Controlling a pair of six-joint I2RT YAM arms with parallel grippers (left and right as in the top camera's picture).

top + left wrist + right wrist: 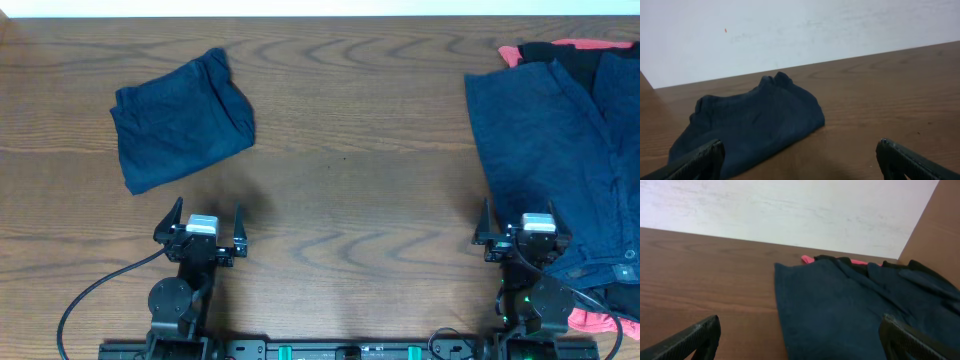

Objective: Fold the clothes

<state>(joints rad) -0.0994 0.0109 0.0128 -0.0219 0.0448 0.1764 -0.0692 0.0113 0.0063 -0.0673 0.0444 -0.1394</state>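
A folded navy garment (178, 122) lies at the back left of the table; it also shows in the left wrist view (747, 122). A pile of unfolded navy clothes (560, 150) covers the right side, seen too in the right wrist view (850, 305). A black garment (540, 50) and a coral-red one (585, 44) peek out at the pile's far end. More coral-red (595, 320) shows at the near end. My left gripper (205, 232) is open and empty, near of the folded garment. My right gripper (528, 232) is open and empty, at the pile's near left edge.
The wooden table (350, 180) runs to a white wall (790, 30) at the back. A black cable trails from the left gripper's wrist to the front edge.
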